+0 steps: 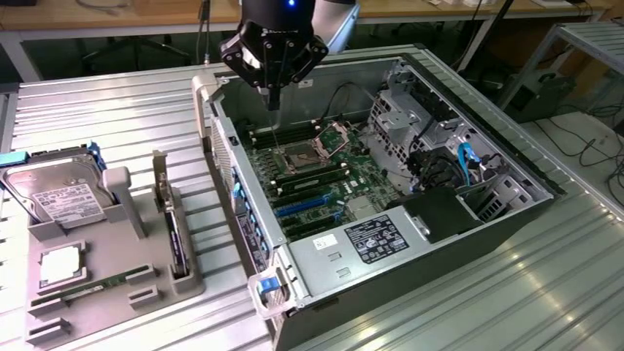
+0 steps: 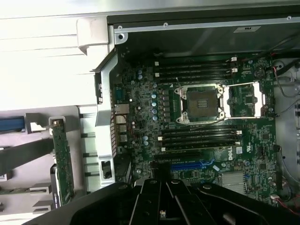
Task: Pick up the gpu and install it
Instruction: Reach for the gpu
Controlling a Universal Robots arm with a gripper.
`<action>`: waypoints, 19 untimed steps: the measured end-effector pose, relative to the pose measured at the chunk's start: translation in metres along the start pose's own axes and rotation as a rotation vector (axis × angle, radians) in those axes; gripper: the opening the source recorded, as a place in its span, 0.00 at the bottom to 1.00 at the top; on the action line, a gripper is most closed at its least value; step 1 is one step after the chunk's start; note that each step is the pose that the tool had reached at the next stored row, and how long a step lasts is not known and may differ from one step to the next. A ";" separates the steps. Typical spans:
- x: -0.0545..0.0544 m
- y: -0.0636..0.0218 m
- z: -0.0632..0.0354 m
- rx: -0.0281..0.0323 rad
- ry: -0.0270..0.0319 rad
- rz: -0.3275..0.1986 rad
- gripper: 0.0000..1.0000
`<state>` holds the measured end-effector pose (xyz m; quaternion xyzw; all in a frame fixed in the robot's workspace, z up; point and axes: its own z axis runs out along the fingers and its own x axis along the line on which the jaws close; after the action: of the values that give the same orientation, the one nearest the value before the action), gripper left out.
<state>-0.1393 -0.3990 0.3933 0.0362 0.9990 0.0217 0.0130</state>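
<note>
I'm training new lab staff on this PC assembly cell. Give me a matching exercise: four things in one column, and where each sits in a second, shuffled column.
Things
1. gpu
2. gripper
3. hard drive
4. CPU socket

Places
A. on the motherboard inside the case
B. above the open case
C. on edge in the grey holder, on its side nearest the case
D. in the grey holder, white label showing

Pairs: 1-C, 2-B, 3-D, 4-A

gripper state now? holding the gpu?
Gripper: closed, holding nothing, over the open computer case. The gpu stands in the grey holder.
</note>
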 end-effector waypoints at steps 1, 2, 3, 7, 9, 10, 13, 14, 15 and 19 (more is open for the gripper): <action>0.001 -0.0001 -0.0001 0.0001 0.0001 0.000 0.11; 0.002 -0.0002 -0.0001 0.0000 0.0001 0.000 0.11; 0.003 -0.0002 -0.0001 0.0001 0.0001 0.000 0.11; 0.007 -0.0006 -0.0002 0.0000 0.0000 0.000 0.11; 0.009 -0.0007 -0.0003 0.0001 0.0001 0.000 0.11; 0.010 -0.0008 -0.0003 0.0000 0.0001 0.000 0.11; 0.013 -0.0010 -0.0003 -0.0001 0.0000 0.000 0.11; 0.013 -0.0010 -0.0004 0.0000 0.0000 0.000 0.11; 0.014 -0.0011 -0.0004 0.0000 0.0001 0.000 0.11; 0.018 -0.0015 -0.0005 0.0000 0.0001 0.000 0.11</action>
<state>-0.1572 -0.3991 0.3933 0.0362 0.9990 0.0217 0.0130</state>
